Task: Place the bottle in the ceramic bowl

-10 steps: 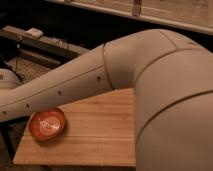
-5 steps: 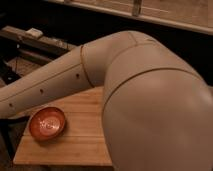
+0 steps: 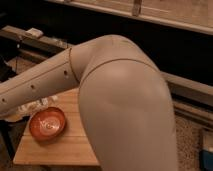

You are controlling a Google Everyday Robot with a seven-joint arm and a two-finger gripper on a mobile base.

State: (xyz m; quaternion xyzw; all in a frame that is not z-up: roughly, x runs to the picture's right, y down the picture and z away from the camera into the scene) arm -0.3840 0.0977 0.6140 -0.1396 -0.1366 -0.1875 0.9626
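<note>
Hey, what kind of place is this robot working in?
Probably a lab or workshop. A wooden table holds an orange ceramic bowl, dark shelving runs behind, and the floor looks speckled. The robot's hand is partly in view, under the arm just behind the bowl.

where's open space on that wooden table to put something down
Bare wood shows on the wooden table in front of the ceramic bowl, along the near edge. Behind the bowl, the pale thing under the arm is the robot's own gripper; the view is blocked by the arm, which hides the right side. The gripper is only partly in view.
</note>
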